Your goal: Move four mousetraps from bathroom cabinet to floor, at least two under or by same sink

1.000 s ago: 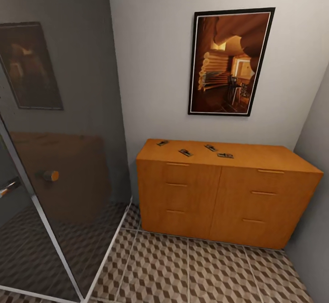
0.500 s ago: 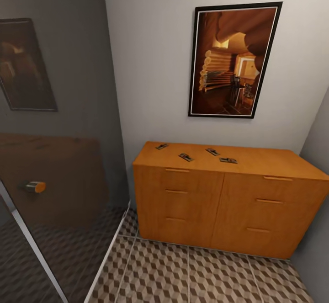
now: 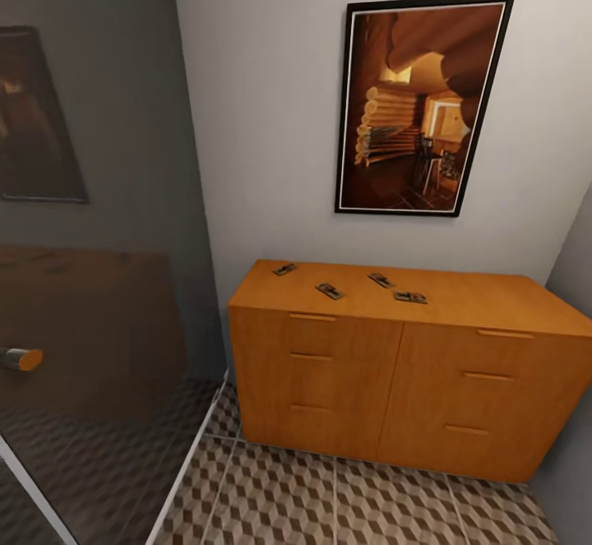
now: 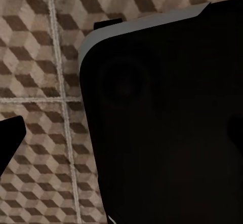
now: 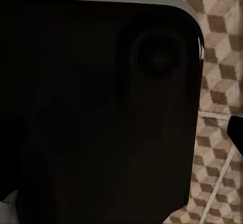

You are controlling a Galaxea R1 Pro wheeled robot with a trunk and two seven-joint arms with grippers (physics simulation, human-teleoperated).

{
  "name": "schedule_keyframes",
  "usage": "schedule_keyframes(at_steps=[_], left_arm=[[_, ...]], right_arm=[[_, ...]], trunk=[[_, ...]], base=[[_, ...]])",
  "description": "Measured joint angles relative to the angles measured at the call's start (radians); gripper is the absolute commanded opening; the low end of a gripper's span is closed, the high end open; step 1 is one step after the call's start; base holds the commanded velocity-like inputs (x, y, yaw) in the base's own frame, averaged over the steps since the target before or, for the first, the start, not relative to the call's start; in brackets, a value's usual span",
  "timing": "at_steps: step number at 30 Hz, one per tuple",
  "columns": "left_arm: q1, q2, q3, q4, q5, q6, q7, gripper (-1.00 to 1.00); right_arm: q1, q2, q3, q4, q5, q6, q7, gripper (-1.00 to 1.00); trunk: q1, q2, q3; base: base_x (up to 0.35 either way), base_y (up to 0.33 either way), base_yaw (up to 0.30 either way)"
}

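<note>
Several mousetraps lie scattered on the flat top of the orange-brown cabinet (image 3: 395, 381) in the head view: one at the back left (image 3: 284, 269), one nearer the front (image 3: 330, 291), one further back (image 3: 381, 280), one to its right (image 3: 410, 297). The cabinet stands against the back wall on the cube-patterned bathroom floor (image 3: 329, 504). In the left wrist view a dark fingertip (image 4: 9, 138) shows over the floor tiles (image 4: 40, 57). In the right wrist view another dark fingertip (image 5: 237, 135) shows over the tiles (image 5: 223, 41). Neither view shows how the jaws stand.
A dark glass shower door with a round knob (image 3: 20, 358) closes off the left side. A framed picture (image 3: 419, 105) hangs above the cabinet. A grey wall (image 3: 575, 282) bounds the right. My own black body (image 4: 167, 122) (image 5: 101, 107) blocks much of both wrist views.
The whole head view has shifted: the camera has moved closer to the cabinet, and the shower knob has slid toward the left edge. The mousetraps lie where they were.
</note>
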Motion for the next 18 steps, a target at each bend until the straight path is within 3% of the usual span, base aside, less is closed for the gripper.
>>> schedule_keyframes(at_steps=[9,18], left_arm=[[0.0,0.0,-0.001,0.0,0.0,-0.001,0.0,1.0],[0.0,0.0,-0.001,0.0,0.0,0.0,0.0,1.0]], right_arm=[[0.0,0.0,0.0,0.0,0.0,0.0,0.0,1.0],[0.0,0.0,0.0,0.0,0.0,0.0,0.0,1.0]], trunk=[[0.0,0.0,0.0],[0.0,0.0,0.0]], base=[[0.169,-0.031,0.0],[0.182,-0.12,0.0]])
